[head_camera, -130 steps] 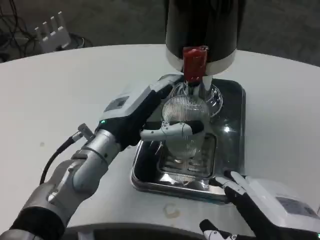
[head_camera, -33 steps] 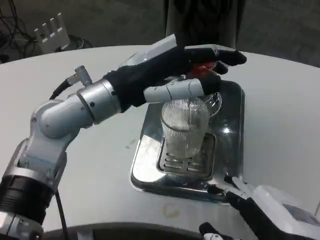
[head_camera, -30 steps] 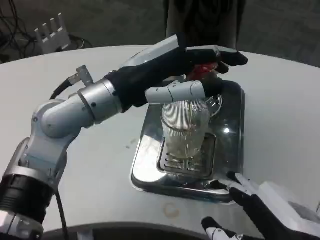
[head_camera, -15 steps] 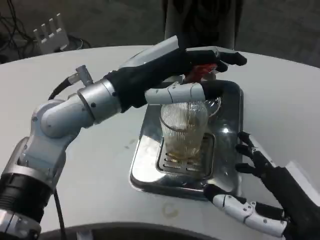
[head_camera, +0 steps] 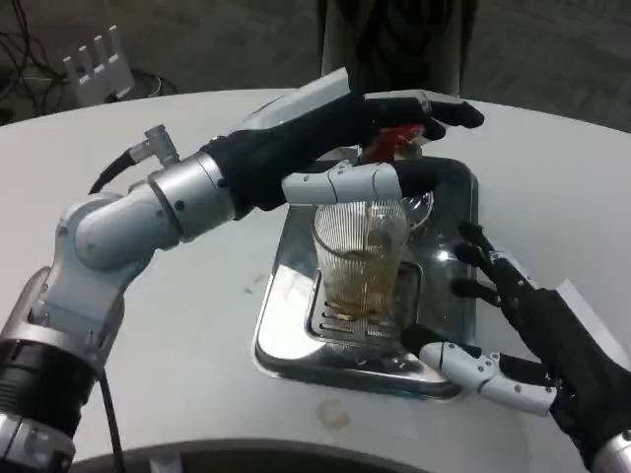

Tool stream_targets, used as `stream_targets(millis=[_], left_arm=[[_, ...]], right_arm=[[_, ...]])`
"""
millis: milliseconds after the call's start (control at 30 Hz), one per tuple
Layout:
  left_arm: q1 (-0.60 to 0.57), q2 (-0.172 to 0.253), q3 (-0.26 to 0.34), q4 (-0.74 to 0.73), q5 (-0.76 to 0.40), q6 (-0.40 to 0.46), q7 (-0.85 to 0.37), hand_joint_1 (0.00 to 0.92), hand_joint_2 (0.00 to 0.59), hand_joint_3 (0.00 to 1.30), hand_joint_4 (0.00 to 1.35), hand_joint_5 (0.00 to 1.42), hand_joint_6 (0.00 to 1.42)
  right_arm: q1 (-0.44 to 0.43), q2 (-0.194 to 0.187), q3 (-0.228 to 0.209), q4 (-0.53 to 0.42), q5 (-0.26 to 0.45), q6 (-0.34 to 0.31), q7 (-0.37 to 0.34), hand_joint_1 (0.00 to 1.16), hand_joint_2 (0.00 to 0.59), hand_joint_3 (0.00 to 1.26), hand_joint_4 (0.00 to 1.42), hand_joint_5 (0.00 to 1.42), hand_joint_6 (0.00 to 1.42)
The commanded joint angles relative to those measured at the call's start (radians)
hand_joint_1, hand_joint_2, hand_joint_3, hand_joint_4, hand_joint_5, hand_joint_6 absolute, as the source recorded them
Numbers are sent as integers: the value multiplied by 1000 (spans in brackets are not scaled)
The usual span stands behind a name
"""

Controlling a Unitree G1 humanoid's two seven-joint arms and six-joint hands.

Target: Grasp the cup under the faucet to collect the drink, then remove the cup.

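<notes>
From my remote station, the head view looks down on the white worktop, where a ribbed clear cup stands upright on the slotted grate of a shiny steel drip tray, directly below the dispenser's red faucet lever. The cup is partly filled with an amber drink, roughly to its middle. The robot's left arm reaches in from the picture's left, and its left hand lies stretched over the faucet, dark fingers extended across the top of the red lever and the white thumb running just above the cup's rim; I cannot tell whether the thumb touches the glass. The hand appears to rest on the lever rather than wrap around anything. The dark body of the dispenser rises behind it at the top edge. At lower right, my right hand comes in with its fingers spread wide and nothing in them, the dark fingertips over the tray's right side near the cup and the white thumb low over the tray's front right corner; the cup stands apart from it, to the left of thumb and fingers and ungrasped. A small stain marks the worktop just in front of the tray, and a white pronged object sits beyond the far left edge.
</notes>
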Motion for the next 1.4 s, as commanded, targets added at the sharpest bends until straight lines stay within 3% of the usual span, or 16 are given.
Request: stream_targets(millis=[33,400,633,967,1400], left_arm=[[31,31,-15,8,47,34,-26,0,32,238,143,182,227],[39,42,-15,-22,46,50,-31,0,32,238,144,182,216],[46,46,-17,-47,47,67,-31,0,31,238,145,182,214],[58,55,-15,-89,47,96,-31,0,31,240,145,182,213],[64,74,-13,-108,44,111,-39,0,35,246,145,182,212]], right_arm=[[-51,-34,19,61,23,-33,-34,632,200,35,80,193,29],[-129,-76,41,170,44,-55,-101,629,199,49,86,195,45],[-195,-79,60,245,66,-67,-122,629,199,49,79,184,47],[-339,-56,100,382,63,-92,-183,713,181,5,66,184,47],[-386,-40,133,489,79,-134,-225,748,186,23,73,170,64]])
